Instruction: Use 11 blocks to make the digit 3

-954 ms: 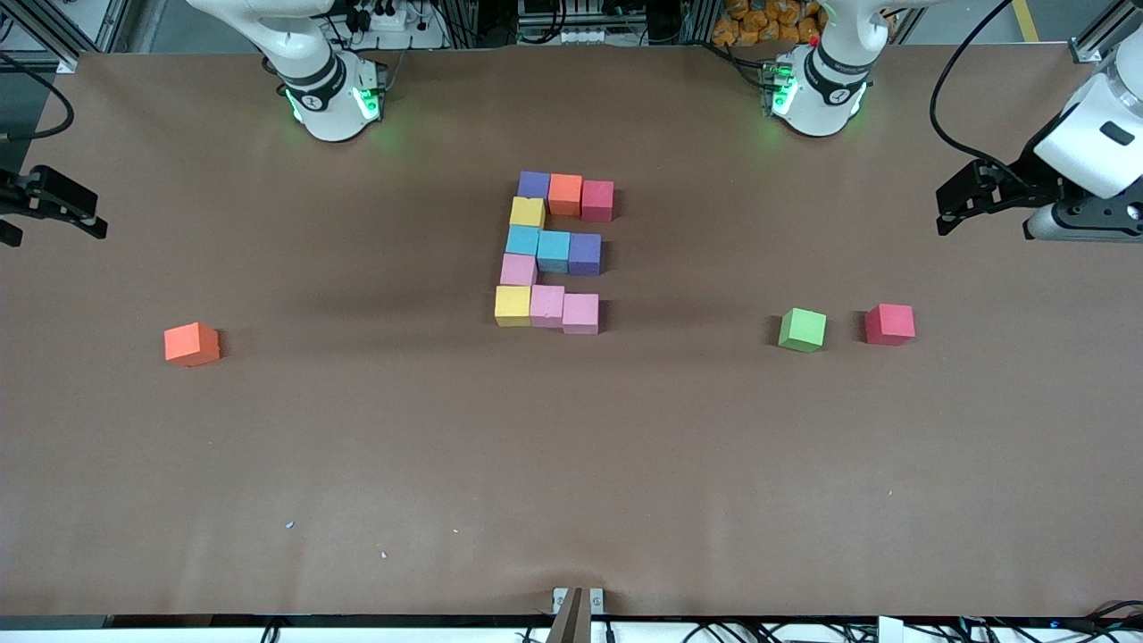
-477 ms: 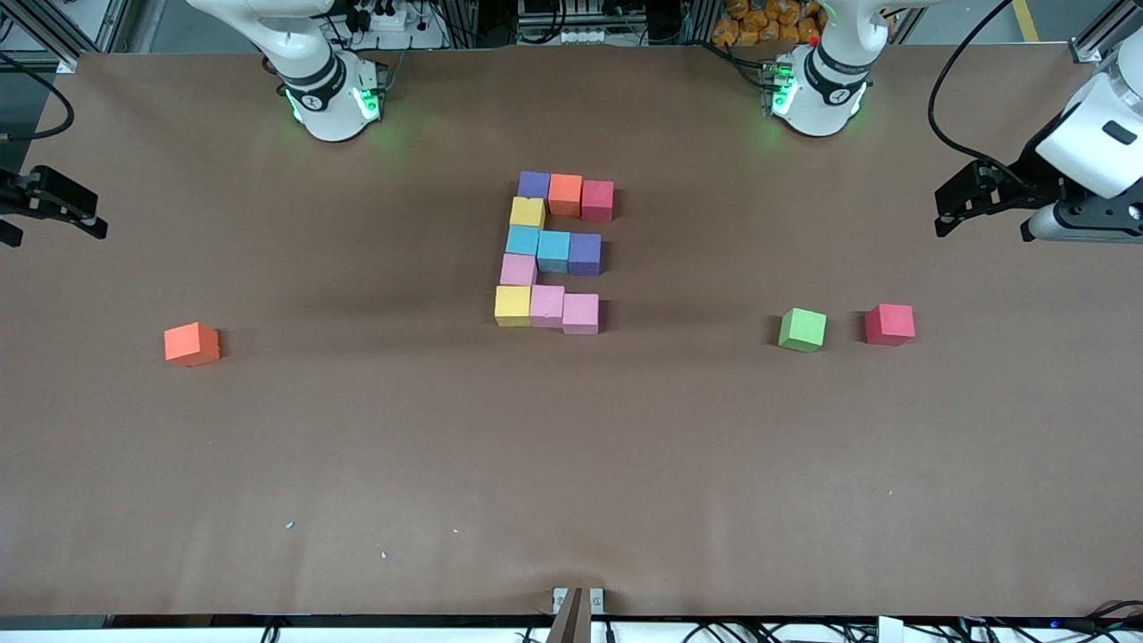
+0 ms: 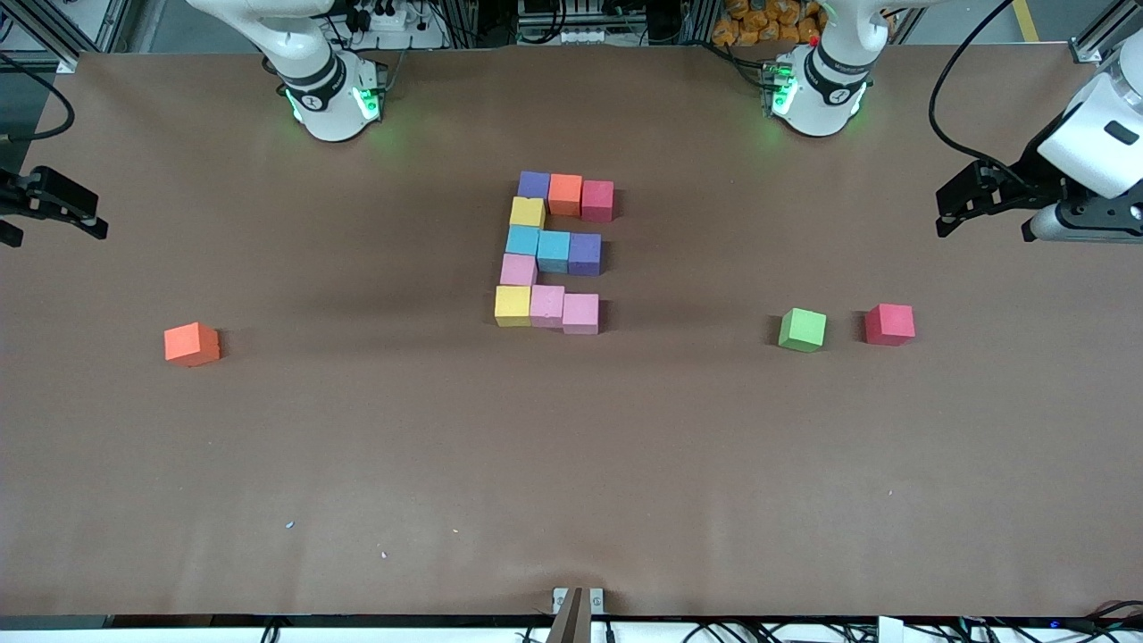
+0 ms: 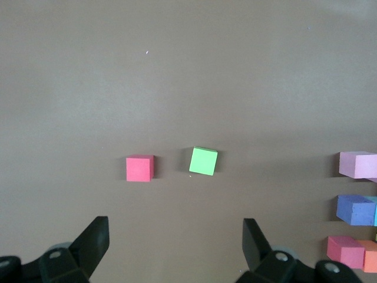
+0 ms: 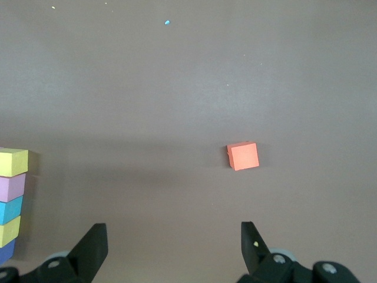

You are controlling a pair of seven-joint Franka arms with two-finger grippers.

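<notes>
Already the digit 3 (image 3: 554,253) lies at mid-tabletop, eleven foam cubes abutting: a bar of purple cube (image 3: 534,185), orange cube (image 3: 565,193) and red cube (image 3: 597,200) nearest the arms' bases; a yellow cube (image 3: 527,212) linking it to the middle bar of two light blue cubes (image 3: 538,246) and a second purple cube (image 3: 585,254); a pink cube (image 3: 518,269) linking that to the bar nearest the front camera, a second yellow cube (image 3: 513,305) and two pink cubes (image 3: 563,309); its open side faces three o'clock in the front view, so it reads right way round from the arms' side.

Three spare cubes rest well apart from it: a loose orange cube (image 3: 191,344) toward nine o'clock, a green cube (image 3: 802,329) and a loose red cube (image 3: 889,324) side by side toward three o'clock.

Outward again, the right pincer (image 3: 49,207) hangs over the tabletop's edge at the right arm's end, wide open and empty; the left pincer (image 3: 978,198) hangs likewise at the left arm's end, also gaping and empty; both arms wait.

By my reading the arranging is done; the next move calls for nothing more than perhaps squaring the slightly stepped bars.
</notes>
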